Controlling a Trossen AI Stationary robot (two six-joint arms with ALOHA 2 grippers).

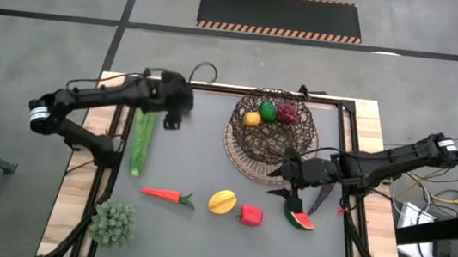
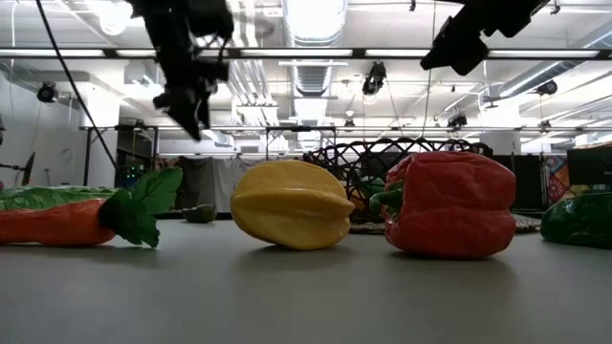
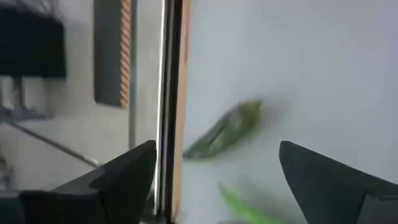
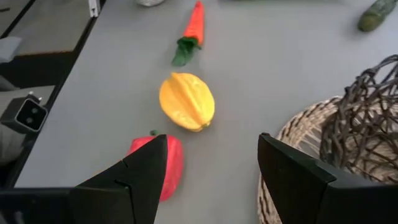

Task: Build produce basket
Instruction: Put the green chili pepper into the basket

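Right pincer (image 4: pixel 208 177) is hovering agape, pepper (image 4: pixel 163 163) and star fruit just ahead; the high view shows watermelon (image 1: pixel 298 218) beneath it. Left pincer (image 3: pixel 214 180) is gaping too.

Bright, even light falls from the ceiling lamps (image 2: pixel 316 14), which glare white in my low view, and the tabletop (image 1: pixel 200 155) carries only soft, short shadows under the produce. My left wrist view is smeared, the green pod (image 3: pixel 225 129) streaked and out of focus. My right wrist view is slightly soft, yet the yellow star fruit (image 4: pixel 186 101) reads clearly.
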